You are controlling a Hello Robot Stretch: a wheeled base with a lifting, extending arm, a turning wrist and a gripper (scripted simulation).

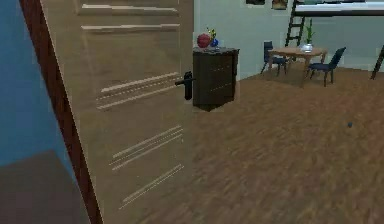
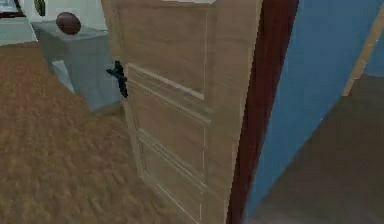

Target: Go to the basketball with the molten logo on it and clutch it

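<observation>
Standing by the doorway here. A big light-wood panelled door (image 1: 120, 110) with a black handle (image 1: 185, 83) takes up the forward view's left half, with a blue wall (image 1: 20, 80) at its left. Past the door's edge there's a dark dresser (image 1: 215, 80) on the wooden floor (image 1: 290, 150). The basketball (image 1: 204, 41), a round reddish-brown ball, sits on top of the dresser, toward its left side, right next to some small blue-and-yellow item I can't make out. Further back in the room is a dining table (image 1: 297, 52) with blue chairs (image 1: 325, 65) around it and a small plant (image 1: 308, 38) on top, and a dark loft bed frame (image 1: 335, 15) stands behind that.

In the arm side view the basketball (image 2: 68, 22) is up in the top-left corner, again on the dresser (image 2: 90, 70), just left of the door handle (image 2: 120, 78). As for the gripper, honestly can't tell what state it's in.
</observation>
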